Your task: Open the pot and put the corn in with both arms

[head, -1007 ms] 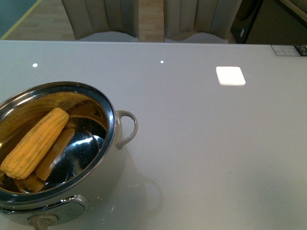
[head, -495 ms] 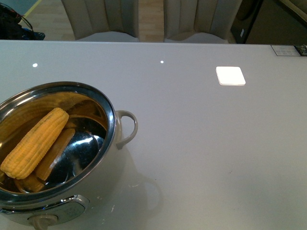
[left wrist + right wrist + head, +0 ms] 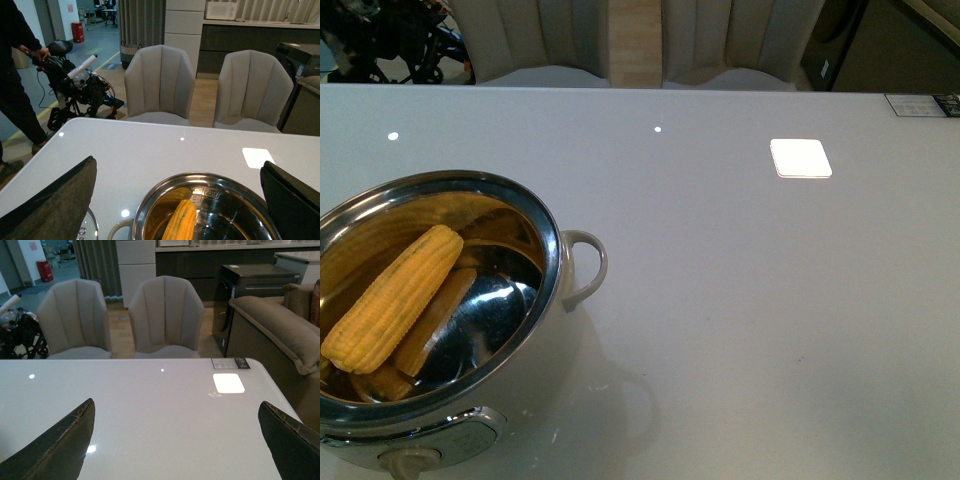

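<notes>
The cream-white pot (image 3: 552, 250) stands open at the table's near left, with its steel inside showing. The yellow corn (image 3: 395, 297) lies slanted inside it, mirrored in the shiny wall. Neither arm shows in the front view. In the left wrist view my left gripper (image 3: 178, 162) hangs open over the pot (image 3: 150, 200) and the corn (image 3: 181, 226), its dark fingers (image 3: 60, 200) far apart and holding nothing. A curved glass edge (image 3: 91, 227), probably the lid, lies beside the pot. My right gripper (image 3: 176, 403) is open above bare table.
A bright white patch (image 3: 800, 157) lies on the grey table (image 3: 740, 300) at the far right. Two padded chairs (image 3: 160, 82) stand behind the far edge. A person (image 3: 15, 75) handles a dark wheeled frame (image 3: 390, 40) beyond the table's left. A sofa (image 3: 280, 335) stands to the right.
A dark wheeled frame has rolled into the front view's top left corner, behind the table. The pot and the corn have not moved.
</notes>
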`<act>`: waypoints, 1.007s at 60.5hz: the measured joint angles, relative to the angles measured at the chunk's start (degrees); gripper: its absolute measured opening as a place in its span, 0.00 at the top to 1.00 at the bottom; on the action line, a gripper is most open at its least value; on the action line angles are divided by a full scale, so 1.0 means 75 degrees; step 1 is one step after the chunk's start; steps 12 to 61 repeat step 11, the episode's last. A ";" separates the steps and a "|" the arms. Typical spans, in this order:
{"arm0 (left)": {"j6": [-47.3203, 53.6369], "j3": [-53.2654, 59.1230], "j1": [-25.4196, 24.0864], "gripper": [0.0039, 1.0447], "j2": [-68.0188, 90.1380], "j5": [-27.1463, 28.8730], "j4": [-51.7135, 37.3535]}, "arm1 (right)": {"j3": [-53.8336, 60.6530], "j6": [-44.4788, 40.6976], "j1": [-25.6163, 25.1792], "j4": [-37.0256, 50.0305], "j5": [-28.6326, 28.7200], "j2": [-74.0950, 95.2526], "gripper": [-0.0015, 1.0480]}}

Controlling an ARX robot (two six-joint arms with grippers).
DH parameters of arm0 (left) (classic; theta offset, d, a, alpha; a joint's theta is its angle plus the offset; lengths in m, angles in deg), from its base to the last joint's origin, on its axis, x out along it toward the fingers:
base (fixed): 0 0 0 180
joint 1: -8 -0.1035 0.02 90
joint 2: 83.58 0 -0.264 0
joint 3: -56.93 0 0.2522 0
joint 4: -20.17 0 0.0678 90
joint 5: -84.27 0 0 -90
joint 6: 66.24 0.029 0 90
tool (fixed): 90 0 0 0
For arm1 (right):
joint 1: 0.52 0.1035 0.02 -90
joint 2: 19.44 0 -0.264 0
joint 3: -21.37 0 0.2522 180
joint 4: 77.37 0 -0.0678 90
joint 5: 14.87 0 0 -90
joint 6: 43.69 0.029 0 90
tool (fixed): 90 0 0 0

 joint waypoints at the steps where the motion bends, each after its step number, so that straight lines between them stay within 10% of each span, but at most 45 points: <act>1: 0.0000 0.0000 0.0000 0.07 0.0000 0.0000 0.0000 | 0.0000 0.0000 -0.0003 0.0000 0.0000 0.0000 0.09; 61: 0.0000 0.0000 0.0000 0.07 0.0000 0.0000 0.0000 | 0.0000 0.0000 0.0000 0.0000 0.0000 0.0000 0.09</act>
